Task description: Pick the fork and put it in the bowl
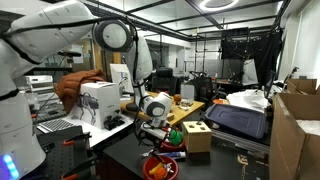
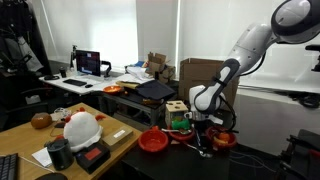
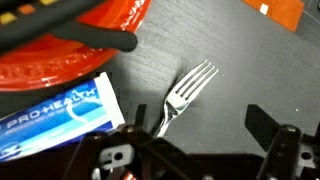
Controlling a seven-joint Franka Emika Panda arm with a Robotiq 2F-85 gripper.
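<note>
**Fork lying flat under an open tool, not yet grasped**

The fork lies flat on the dark tabletop, with its tines pointing away from the tool and its handle running back under it. The wrist view does not show which tabletop edge is closest. The jaws stand apart on either side of the handle and touch nothing. The red bowl sits just beyond a blue-and-white toothpaste box, both close to the fork but apart from it.

The fork looks light, stiff, thin and probably slick, and it lies too low for an easy grip. The best hold is probably across the narrow handle near its middle, with the jaws reaching down to the surface. A hold too near either end could let the fork pivot or slip out on the way to the bowl.
</note>
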